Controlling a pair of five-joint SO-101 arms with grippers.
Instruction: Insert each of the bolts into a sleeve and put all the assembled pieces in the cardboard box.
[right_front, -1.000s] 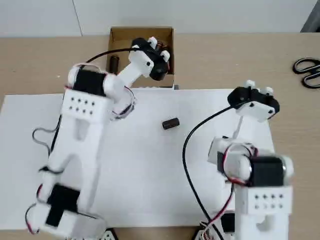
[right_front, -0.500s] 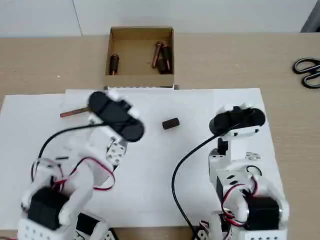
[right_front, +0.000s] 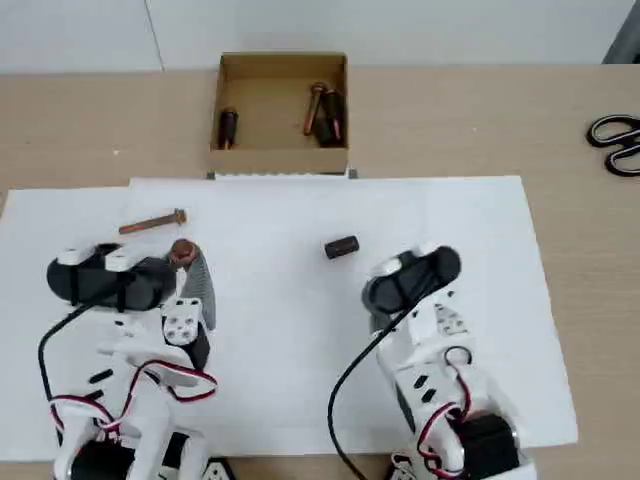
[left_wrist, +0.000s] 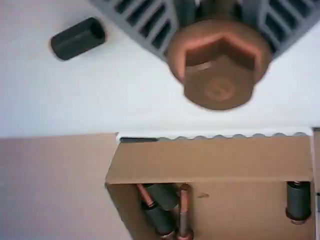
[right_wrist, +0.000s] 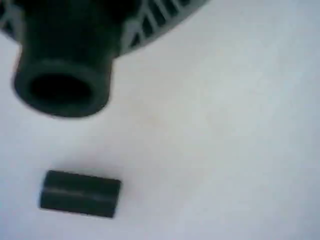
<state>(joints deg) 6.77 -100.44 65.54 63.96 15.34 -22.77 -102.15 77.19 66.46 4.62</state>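
My left gripper (left_wrist: 215, 15) is clamped narrow around a copper bolt (left_wrist: 217, 70). The shank is buried between the grey ribbed fingers (left_wrist: 142, 22) and the hex head sticks out toward the cardboard box (right_front: 282, 158). From above, that held bolt sits well short of the box on my side, off past its left front corner. My right gripper (right_wrist: 70, 27) is closed on a black sleeve (right_wrist: 62, 82) with its open bore facing the wrist camera; it is also on my side of the box, out past the right front corner. A second bolt (right_front: 152, 222) lies flat on the white sheet (right_front: 480, 330), nearer the box than the held one and to the left of its left wall. A loose sleeve (right_front: 341, 247) lies on its side on the sheet, in front of the box's right front corner and between the box and my right gripper. Inside the box, one assembled piece (right_front: 228, 127) lies by the left wall, and a bare bolt, an empty sleeve and another assembled piece lie touching each other toward the right wall. A pair of scissors (right_front: 615, 143) rests on the bare table (right_front: 450, 110), far to the right of the box.
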